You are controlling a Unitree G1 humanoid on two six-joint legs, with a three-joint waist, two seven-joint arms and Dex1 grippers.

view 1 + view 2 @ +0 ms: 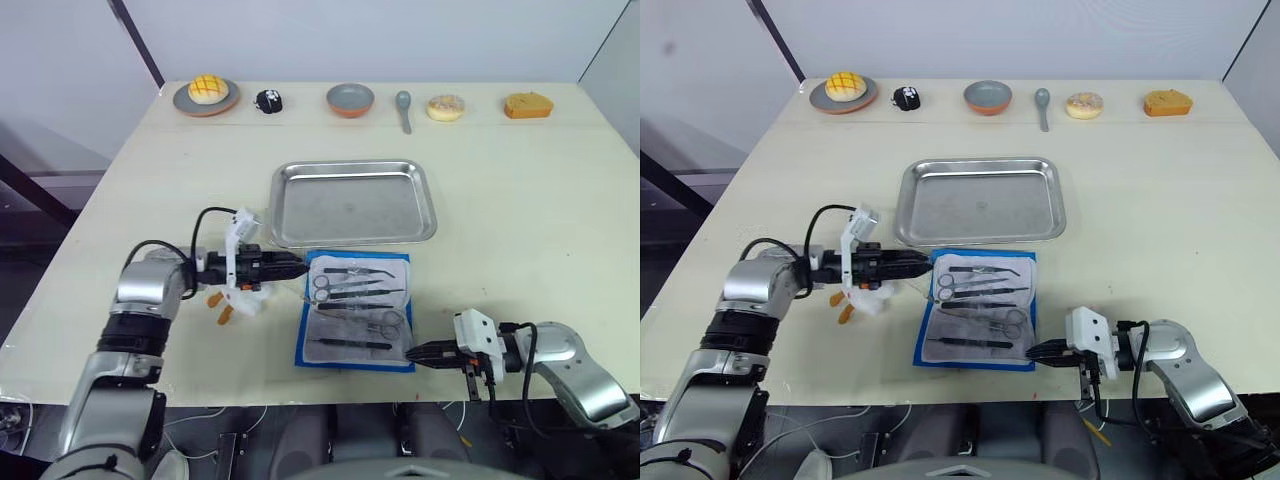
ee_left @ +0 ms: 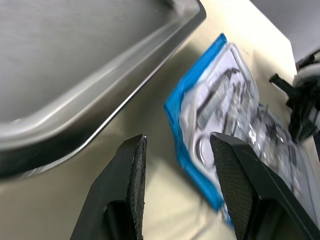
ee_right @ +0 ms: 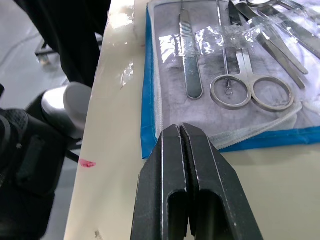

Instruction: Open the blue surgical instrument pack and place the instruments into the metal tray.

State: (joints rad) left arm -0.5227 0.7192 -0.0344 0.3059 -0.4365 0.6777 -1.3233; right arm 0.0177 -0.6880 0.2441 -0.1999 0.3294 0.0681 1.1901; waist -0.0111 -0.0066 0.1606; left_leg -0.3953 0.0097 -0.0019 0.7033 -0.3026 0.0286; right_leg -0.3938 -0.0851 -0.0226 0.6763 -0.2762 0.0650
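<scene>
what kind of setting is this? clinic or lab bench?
Likely a robot test bench with staged props, not a clinic: a plain table holds a metal tray and an opened blue surgical instrument pack, but the far edge is lined with toy food and a bowl.

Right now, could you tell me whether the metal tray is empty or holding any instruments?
Empty. The metal tray shows only bare steel inside its rim, and the instruments all lie on the blue surgical instrument pack beside it.
</scene>
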